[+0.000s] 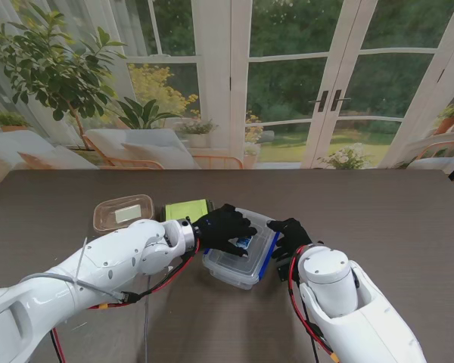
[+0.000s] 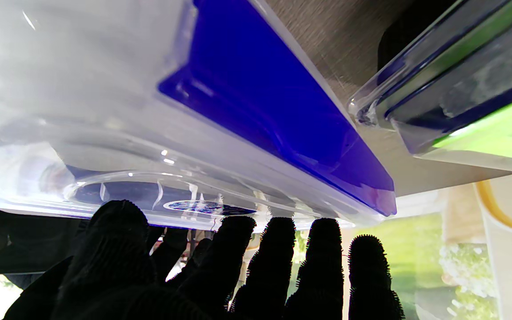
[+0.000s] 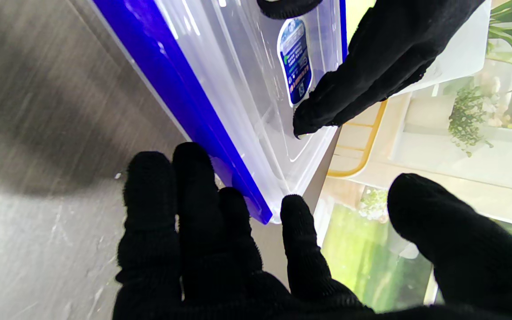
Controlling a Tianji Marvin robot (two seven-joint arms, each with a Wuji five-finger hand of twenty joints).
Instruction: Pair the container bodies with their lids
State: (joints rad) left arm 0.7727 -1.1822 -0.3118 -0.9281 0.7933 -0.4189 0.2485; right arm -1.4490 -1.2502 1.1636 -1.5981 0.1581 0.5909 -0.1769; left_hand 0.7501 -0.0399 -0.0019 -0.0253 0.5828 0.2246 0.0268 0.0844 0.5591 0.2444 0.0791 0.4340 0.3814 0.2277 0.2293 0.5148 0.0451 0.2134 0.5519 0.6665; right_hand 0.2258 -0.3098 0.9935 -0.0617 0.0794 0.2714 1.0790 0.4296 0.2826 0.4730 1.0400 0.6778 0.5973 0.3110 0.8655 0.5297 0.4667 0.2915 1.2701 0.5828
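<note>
Both arms close in: left hand (image 1: 225, 229) flat on blue-clip lid (image 1: 246, 246), holding nothing; right hand (image 1: 289, 234) spread at edge. Risk: uneven press pops lid off box.

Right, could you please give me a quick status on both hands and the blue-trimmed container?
Left robot hand flat on blue-trimmed container lid. Right robot hand open at its right edge. Green-lidded box close alongside.
</note>
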